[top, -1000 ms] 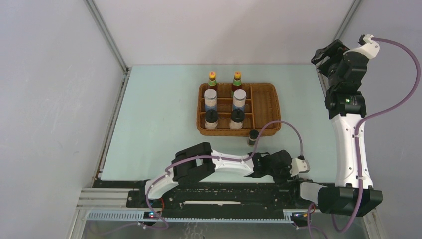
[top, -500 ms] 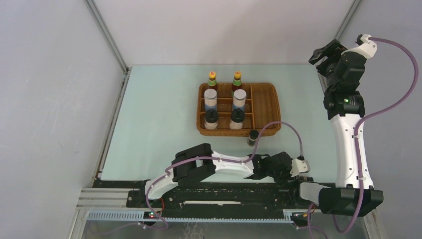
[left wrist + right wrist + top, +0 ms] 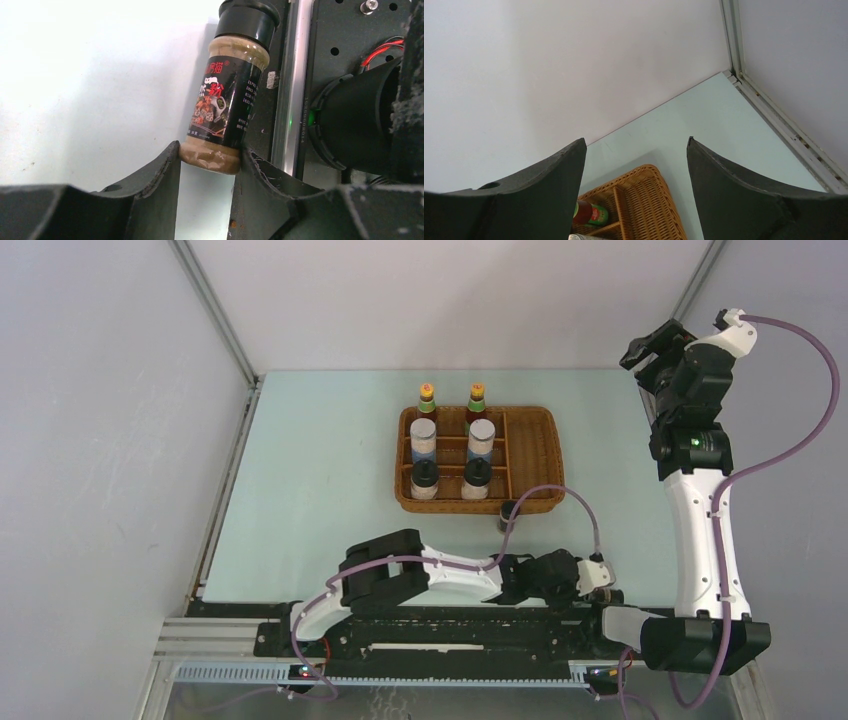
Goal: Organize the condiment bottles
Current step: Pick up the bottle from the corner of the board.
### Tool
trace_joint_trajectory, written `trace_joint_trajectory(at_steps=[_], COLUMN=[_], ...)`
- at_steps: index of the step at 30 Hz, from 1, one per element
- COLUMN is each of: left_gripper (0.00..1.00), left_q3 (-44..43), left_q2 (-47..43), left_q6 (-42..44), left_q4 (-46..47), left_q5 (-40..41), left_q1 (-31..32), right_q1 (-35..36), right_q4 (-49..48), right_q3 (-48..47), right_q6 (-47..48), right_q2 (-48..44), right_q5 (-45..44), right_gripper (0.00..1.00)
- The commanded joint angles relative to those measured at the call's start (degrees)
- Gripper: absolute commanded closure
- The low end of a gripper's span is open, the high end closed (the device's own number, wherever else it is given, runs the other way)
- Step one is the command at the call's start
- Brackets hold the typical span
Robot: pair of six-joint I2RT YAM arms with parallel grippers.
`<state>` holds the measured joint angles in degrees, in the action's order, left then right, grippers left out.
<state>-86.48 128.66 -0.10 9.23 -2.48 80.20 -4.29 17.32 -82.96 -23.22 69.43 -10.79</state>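
Wicker tray (image 3: 530, 455) holds six bottles (image 3: 424, 455), right gripper (image 3: 635, 141) hangs wide open far right, left gripper (image 3: 209, 154) clamps a black-capped spice bottle (image 3: 227, 95) by its base at the near table (image 3: 320, 490) edge — a tiny dark bottle (image 3: 507, 513) stands just before the tray.

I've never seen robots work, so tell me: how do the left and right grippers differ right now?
The left gripper is shut on the base of a black-capped bottle; the right gripper is open and empty. The left gripper sits low at the near edge of the table; the right gripper is raised at the far right, looking toward the back wall. Both have two dark fingers.
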Motion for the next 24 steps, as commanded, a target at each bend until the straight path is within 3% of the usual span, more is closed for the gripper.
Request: trace_joint_trajectory(at_steps=[1,24], left_gripper=[1.0,1.0], left_q3=[2.4,9.9], left_q2=[-4.2,-10.4], left_q6=[-0.2,0.0], left_q4=[0.6,5.1], left_q5=[2.3,8.4], left_q1=[-0.5,-2.4], right_q1=[0.4,1.1], right_q4=[-1.3,-0.7], right_q3=[-0.3,1.0], right_q6=[1.1,1.5], right_q2=[-1.6,-1.9], right_q5=[-0.9,-1.4], right_gripper=[0.18,0.18])
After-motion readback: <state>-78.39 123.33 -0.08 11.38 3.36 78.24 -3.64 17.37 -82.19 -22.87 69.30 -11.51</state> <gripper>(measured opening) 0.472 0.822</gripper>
